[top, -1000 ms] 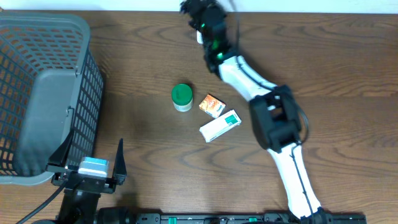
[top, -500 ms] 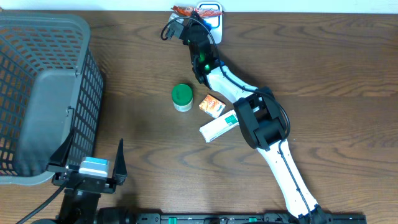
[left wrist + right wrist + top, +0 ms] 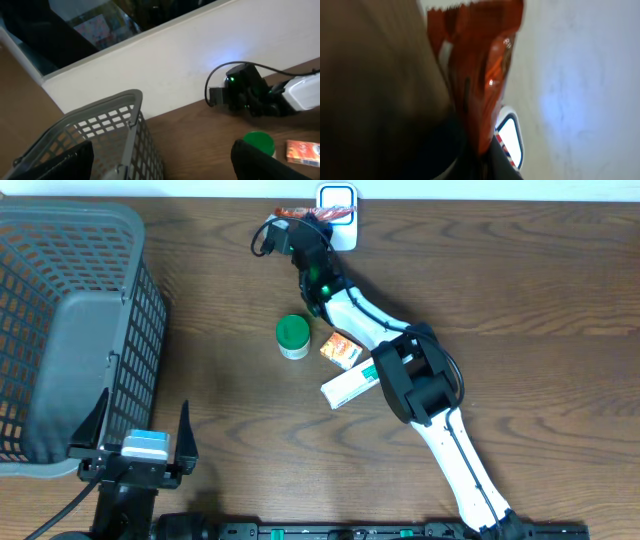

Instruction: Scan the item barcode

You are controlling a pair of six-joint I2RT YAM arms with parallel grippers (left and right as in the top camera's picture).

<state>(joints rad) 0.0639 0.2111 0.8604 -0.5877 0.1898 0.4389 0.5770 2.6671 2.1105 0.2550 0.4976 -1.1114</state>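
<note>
Overhead, left to right: I see the left gripper [image 3: 143, 404] at the basket's [image 3: 60, 330] near corner, jaws spread, holding nothing. The right arm reaches diagonally from near edge to far edge, right gripper [image 3: 298, 226] clamped on the red packet [image 3: 297, 216]. Its long axis runs along the far edge, one end just beside the scanner [image 3: 337, 202]. In the right wrist view its serrated end is at the top.

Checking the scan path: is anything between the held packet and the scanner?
Nothing visible does. The right gripper holds the orange packet right beside the white scanner; nothing lies between them.
</note>
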